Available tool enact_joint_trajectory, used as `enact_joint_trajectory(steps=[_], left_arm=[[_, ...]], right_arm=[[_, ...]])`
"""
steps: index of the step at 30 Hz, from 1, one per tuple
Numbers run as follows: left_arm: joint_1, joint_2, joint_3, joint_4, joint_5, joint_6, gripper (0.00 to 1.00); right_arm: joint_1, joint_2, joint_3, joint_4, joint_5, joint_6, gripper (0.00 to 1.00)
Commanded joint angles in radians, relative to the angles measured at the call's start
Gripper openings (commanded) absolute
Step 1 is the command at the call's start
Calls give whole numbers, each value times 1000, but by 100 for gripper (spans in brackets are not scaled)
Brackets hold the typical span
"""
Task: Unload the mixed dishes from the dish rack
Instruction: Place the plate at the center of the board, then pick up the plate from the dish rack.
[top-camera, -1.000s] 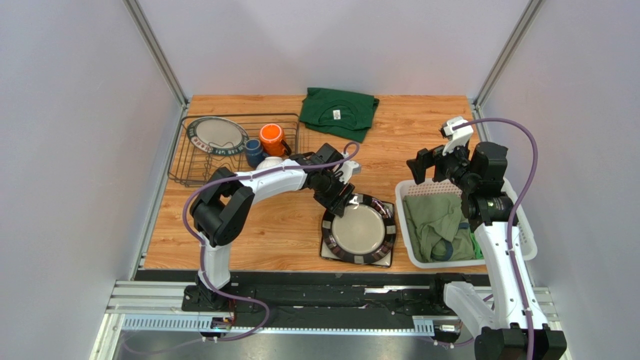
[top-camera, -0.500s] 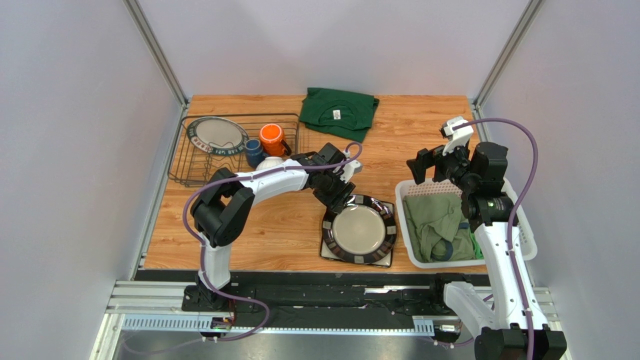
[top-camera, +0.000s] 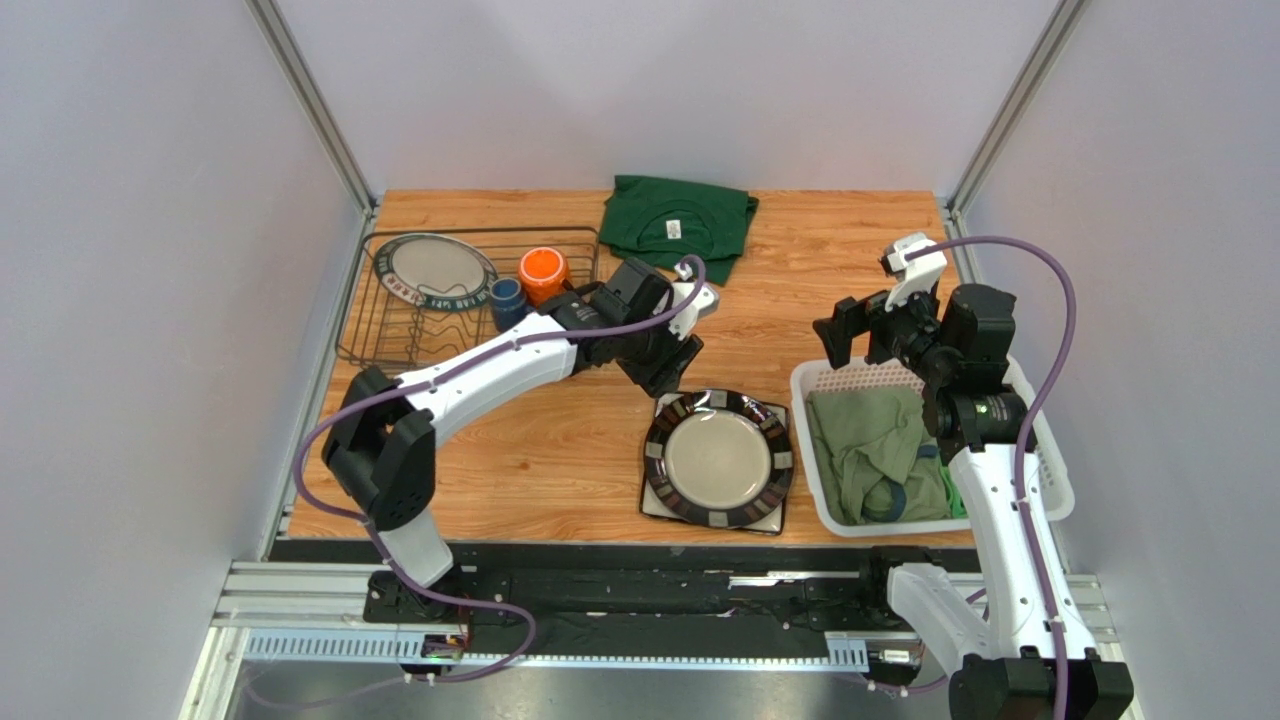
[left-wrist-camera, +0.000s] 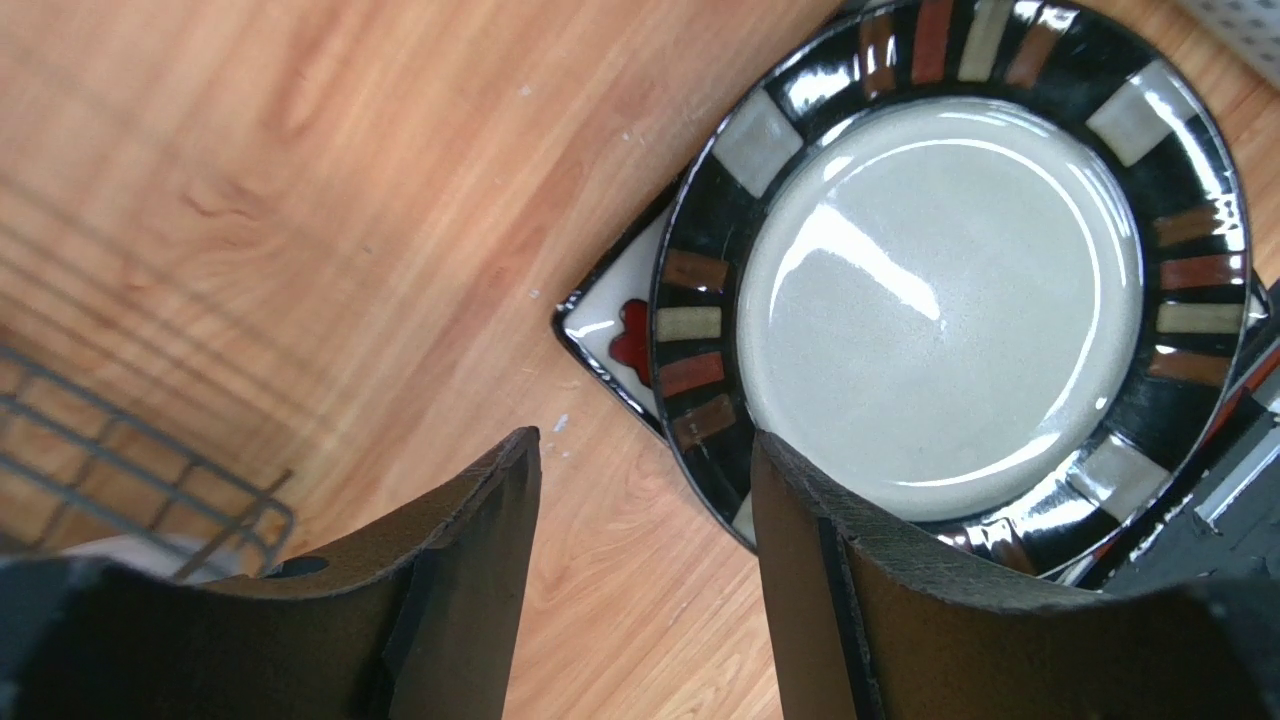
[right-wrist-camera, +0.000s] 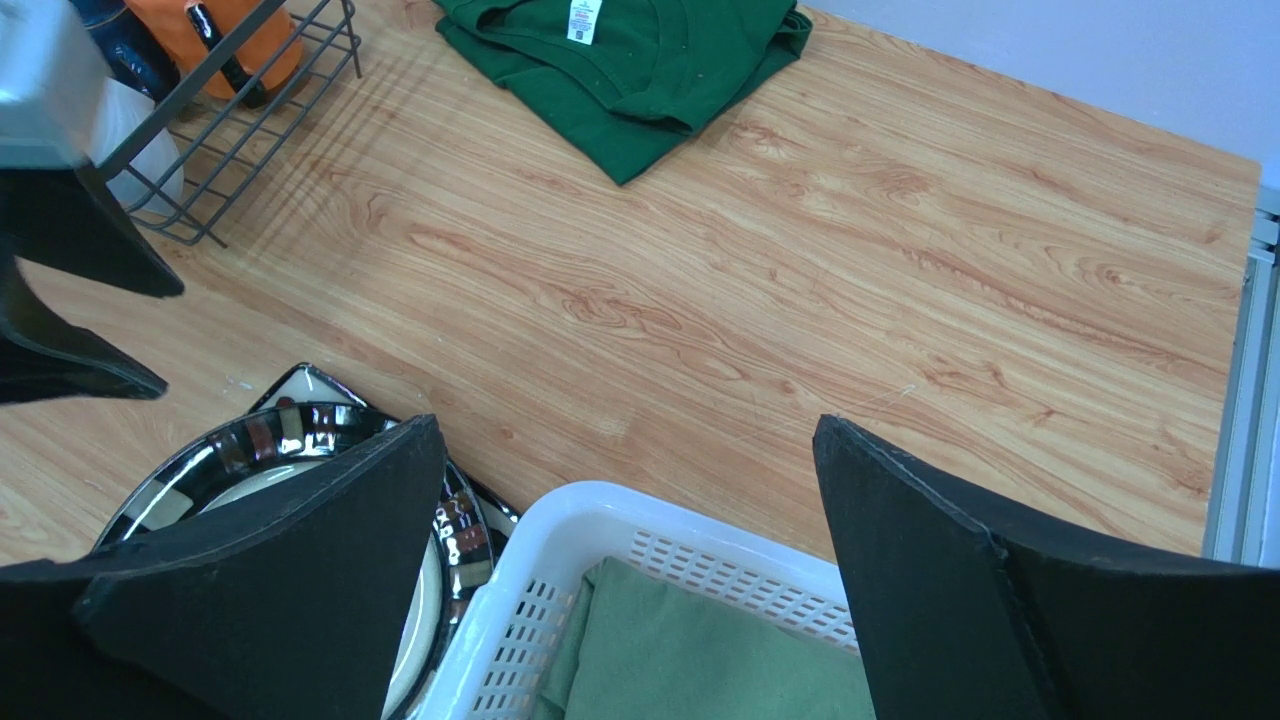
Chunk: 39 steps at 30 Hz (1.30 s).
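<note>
"Where are the dishes?"
"A round plate (top-camera: 718, 461) sits on a square plate (left-wrist-camera: 624, 323) on the table. Another plate (top-camera: 433, 270), an orange mug (top-camera: 543, 273) and a blue mug (top-camera: 508, 305) are in the rack (top-camera: 391, 365)."
"The grippers?"
"Left gripper (top-camera: 669, 368) half open, empty, by the stack. Right gripper (top-camera: 849, 338) wide, empty."
"Trouble?"
"The left arm may bump those mugs. It hides part, I think."

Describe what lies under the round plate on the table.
A square plate lies under the round plate. Only its corners show, one with a red flower; the rest is covered.
</note>
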Motion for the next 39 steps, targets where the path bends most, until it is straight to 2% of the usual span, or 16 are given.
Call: enact_joint_trajectory(steps=[1, 2, 6, 10, 17, 26, 33, 39], left_arm=[[-6, -119, 45, -35, -46, 100, 64], [-6, -134, 45, -41, -58, 117, 68], [-6, -205, 47, -79, -157, 207, 74], [-1, -299, 5, -102, -254, 336, 95], [88, -435, -18, -156, -300, 503, 96], [256, -510, -52, -133, -337, 836, 96], [433, -524, -74, -67, -242, 1022, 96], [503, -519, -82, -26, -173, 1132, 96]], right_arm=[[-1, -13, 14, 4, -16, -7, 99], [-3, -13, 15, 4, -18, -7, 99], [-1, -15, 14, 6, -21, -7, 99], [-1, -19, 17, 4, -26, -6, 99], [-1, -19, 17, 3, -33, -3, 99], [-1, -21, 15, 1, -38, -3, 99], [0, -19, 15, 3, -38, -4, 99], [2, -12, 15, 3, -38, -6, 99]])
